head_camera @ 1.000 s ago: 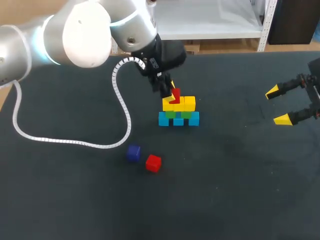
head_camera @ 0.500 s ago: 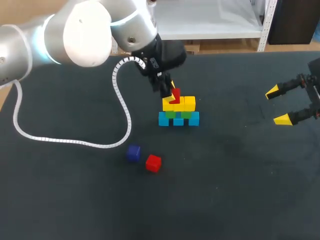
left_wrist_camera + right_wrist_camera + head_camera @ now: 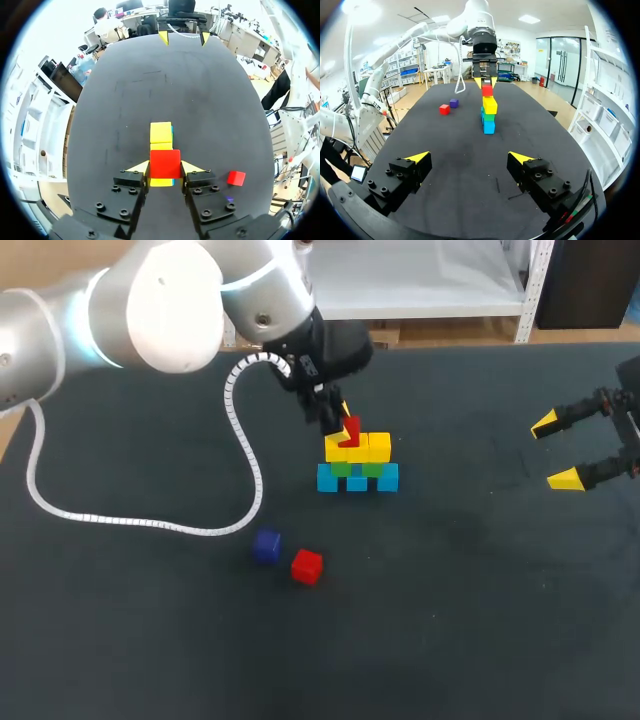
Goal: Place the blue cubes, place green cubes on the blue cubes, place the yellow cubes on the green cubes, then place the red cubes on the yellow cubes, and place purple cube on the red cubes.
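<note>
The stack stands mid-table: a row of blue cubes [image 3: 357, 479], green cubes [image 3: 356, 468] on them, and yellow cubes [image 3: 359, 447] on top. My left gripper [image 3: 341, 424] is shut on a red cube [image 3: 349, 429] at the left end of the yellow row; whether the cube rests on it is not visible. In the left wrist view the red cube [image 3: 165, 163] sits between both yellow tips, over the yellow cubes [image 3: 160, 133]. A second red cube [image 3: 307, 566] and the purple cube [image 3: 266, 546] lie loose in front of the stack. My right gripper [image 3: 556, 451] stands open far to the right, holding nothing.
A white coiled cable [image 3: 130, 521] from my left arm hangs in a loop above the table's left half. In the right wrist view my right gripper [image 3: 470, 159] faces the stack [image 3: 489, 116] end-on, with bare dark table between them.
</note>
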{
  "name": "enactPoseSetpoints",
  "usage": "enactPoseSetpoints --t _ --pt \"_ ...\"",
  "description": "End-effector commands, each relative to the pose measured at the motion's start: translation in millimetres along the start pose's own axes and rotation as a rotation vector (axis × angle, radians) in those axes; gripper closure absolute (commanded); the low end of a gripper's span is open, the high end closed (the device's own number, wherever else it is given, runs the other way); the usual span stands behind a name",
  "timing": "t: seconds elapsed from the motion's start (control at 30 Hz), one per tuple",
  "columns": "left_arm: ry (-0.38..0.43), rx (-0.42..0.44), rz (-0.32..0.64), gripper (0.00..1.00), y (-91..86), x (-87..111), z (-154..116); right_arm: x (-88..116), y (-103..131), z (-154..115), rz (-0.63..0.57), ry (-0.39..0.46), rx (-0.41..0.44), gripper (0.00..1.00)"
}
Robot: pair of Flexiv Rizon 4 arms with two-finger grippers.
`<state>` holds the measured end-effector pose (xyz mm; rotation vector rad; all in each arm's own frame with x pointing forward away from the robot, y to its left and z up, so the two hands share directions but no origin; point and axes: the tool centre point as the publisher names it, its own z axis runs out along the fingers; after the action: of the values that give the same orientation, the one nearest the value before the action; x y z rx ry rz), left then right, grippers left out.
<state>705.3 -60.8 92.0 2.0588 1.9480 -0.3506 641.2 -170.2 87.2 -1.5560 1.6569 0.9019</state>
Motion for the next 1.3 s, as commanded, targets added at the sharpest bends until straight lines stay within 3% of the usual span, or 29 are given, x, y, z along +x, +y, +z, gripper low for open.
enactPoseSetpoints --t 0.03,0.1,0.57,1.3 --pt "0.002 0.007 0.002 0.73 2.6 -0.3 -0.5 0.5 -0.7 0.5 -0.001 -0.002 -0.001 0.0" --pt "0.002 0.007 0.003 0.68 2.6 -0.2 -0.5 0.5 -0.7 0.5 -0.001 -0.002 -0.001 0.0" --pt "-0.003 0.01 0.004 0.61 2.0 -0.7 -0.2 0.5 -0.7 0.5 -0.001 -0.002 -0.001 0.0" --pt "0.0 0.011 0.003 0.6 2.6 -1.3 1.1 0.5 -0.7 0.5 -0.001 -0.002 -0.001 0.0"
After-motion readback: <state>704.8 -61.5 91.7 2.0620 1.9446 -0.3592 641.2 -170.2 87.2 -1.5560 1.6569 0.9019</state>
